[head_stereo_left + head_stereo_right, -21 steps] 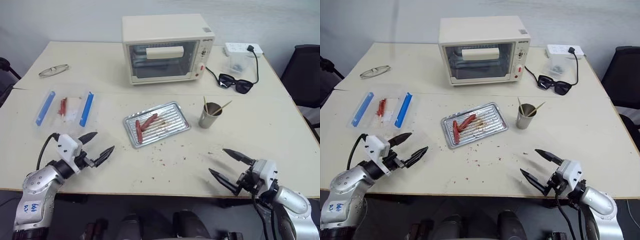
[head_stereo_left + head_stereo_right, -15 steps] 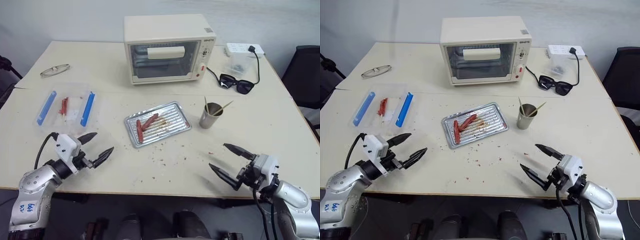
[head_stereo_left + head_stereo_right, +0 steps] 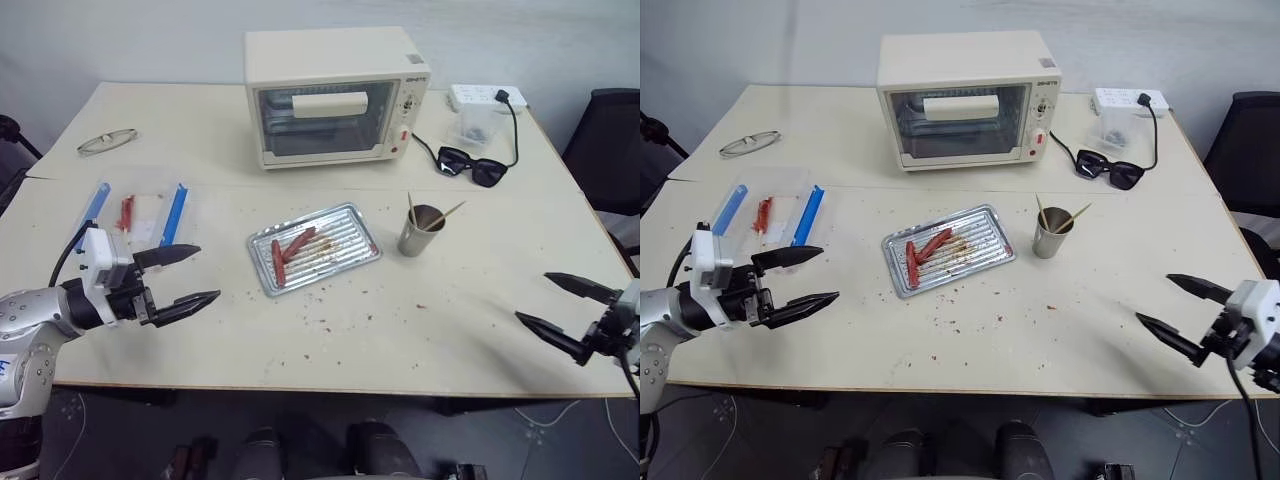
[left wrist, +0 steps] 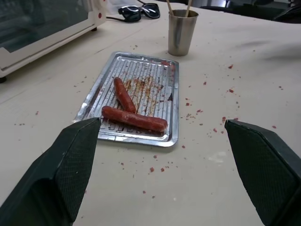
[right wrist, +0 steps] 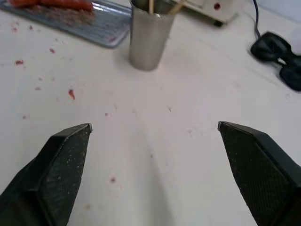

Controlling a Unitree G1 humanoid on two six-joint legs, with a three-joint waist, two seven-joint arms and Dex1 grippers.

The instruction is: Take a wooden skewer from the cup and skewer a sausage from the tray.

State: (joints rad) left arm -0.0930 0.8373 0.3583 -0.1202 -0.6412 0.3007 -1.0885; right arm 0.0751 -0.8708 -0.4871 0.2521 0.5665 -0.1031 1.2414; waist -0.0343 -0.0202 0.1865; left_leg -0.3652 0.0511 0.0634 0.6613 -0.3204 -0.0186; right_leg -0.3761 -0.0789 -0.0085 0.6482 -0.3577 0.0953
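A silver ribbed tray (image 3: 348, 232) lies at the table's middle with two or three red sausages (image 3: 289, 251) at its left end. Right of it stands the metal cup (image 3: 419, 233), holding two wooden skewers (image 3: 446, 212). My left gripper (image 3: 207, 272) hovers open and empty over the table's left front, pointing toward the tray. In the left wrist view the sausages (image 4: 133, 120) lie crossed on the tray (image 4: 155, 70), with the cup (image 4: 182, 33) behind. At the right front edge my right gripper (image 3: 533, 297) is open and empty, aimed at the cup (image 5: 149, 40).
A cream toaster oven (image 3: 335, 95) stands at the back. Sunglasses (image 3: 470, 165) and a power strip (image 3: 485, 97) are at the back right. A clear plastic box with blue clips (image 3: 135, 215) lies behind my left gripper, and spectacles (image 3: 107, 140) lie far left. Crumbs dot the table front.
Both arms have swung outward: the left gripper moved left and slightly up, the right gripper moved right to the table's edge. Both stayed open.
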